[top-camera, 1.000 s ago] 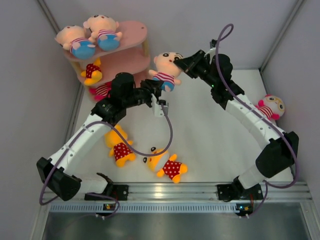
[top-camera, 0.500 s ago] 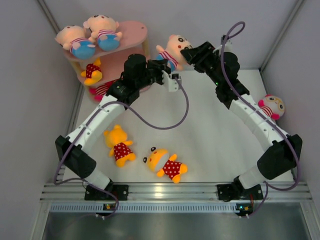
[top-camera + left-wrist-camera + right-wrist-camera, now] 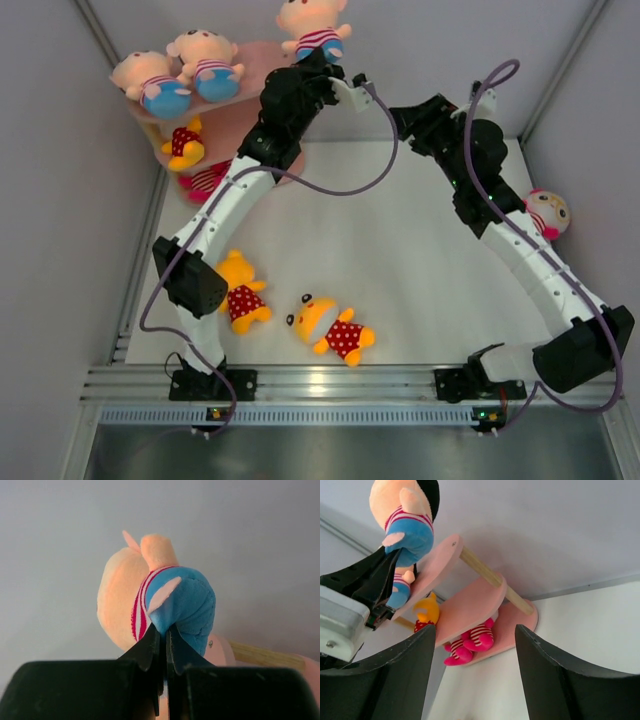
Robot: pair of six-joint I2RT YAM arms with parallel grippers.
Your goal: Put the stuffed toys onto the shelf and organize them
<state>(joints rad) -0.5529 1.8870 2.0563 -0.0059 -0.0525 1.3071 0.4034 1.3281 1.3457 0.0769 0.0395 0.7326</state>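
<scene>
Nearest the arm bases, a yellow bear (image 3: 240, 292) and a second bear (image 3: 333, 330) lie on the white worktop (image 3: 420, 260), not yet shelved. Farther right, a pink doll (image 3: 543, 213) sits by the side wall, just beside the right arm. The right tool (image 3: 474, 630) stands wide open, holds nothing and points toward the shelf (image 3: 266, 58) from well clear of it, likely so that it does not block the other arm. The shelf stands in the far left corner. It has a striped pink doll (image 3: 470, 642) on its bottom board, a small bear (image 3: 183, 143) on the middle one, and two boys (image 3: 150, 85) lying across the left of the top. Above the free right end of that top board, the left tool (image 3: 163, 635) is pinched shut on the blue shorts of a boy doll (image 3: 150, 600). The doll is held head-up and high, seemingly to clear the two lying there before it goes down beside them.
</scene>
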